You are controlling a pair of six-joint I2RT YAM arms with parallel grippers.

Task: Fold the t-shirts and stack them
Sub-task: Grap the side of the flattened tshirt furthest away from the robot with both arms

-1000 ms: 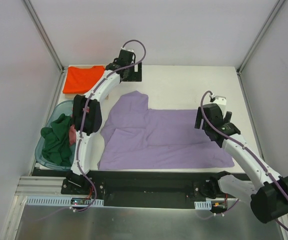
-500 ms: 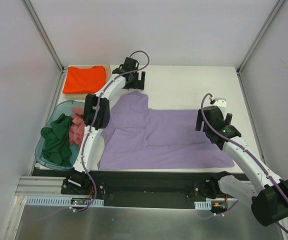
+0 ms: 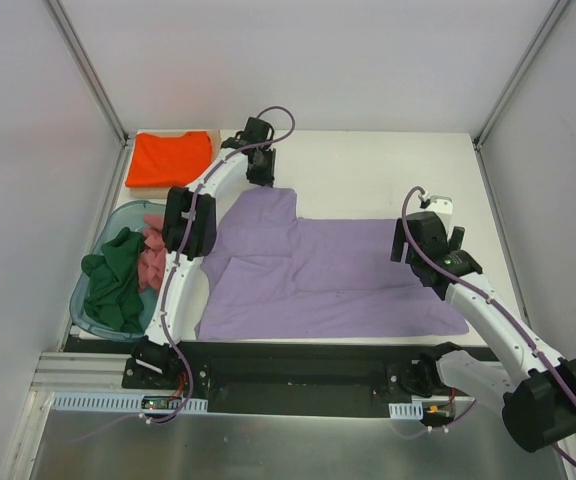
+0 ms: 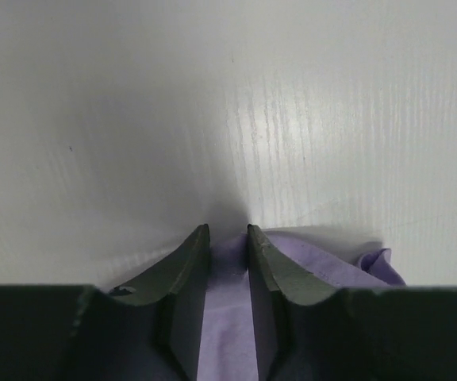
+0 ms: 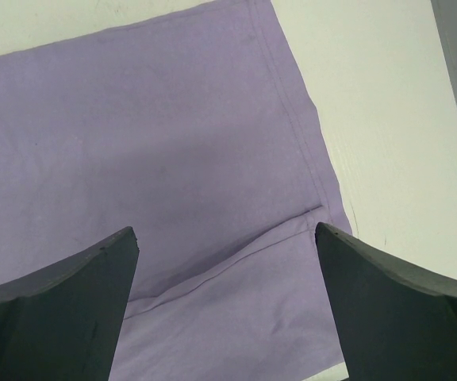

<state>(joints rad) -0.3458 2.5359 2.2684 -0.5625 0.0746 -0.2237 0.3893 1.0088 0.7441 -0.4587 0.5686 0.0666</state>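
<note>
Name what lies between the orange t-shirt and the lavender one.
In the top view, the left arm crosses that stretch of bare table to reach the lavender t-shirt.

Brightly and evenly lit from above in the top external view, with only faint, soft shadows on the white table [image 3: 368,170]; sharp throughout, slightly bowed toward the corners. In the left wrist view, washed by a pale sheen right of centre, greyer toward the left edge, darkest in a small shadow pooled at the left gripper [image 4: 228,232]; near fingers [image 4: 185,266] soft, perhaps from closeness to the lens. In the right wrist view, crisp on the lavender shirt [image 5: 173,143] down to its seams, dim and a little blurred on the right gripper [image 5: 224,230].
</note>
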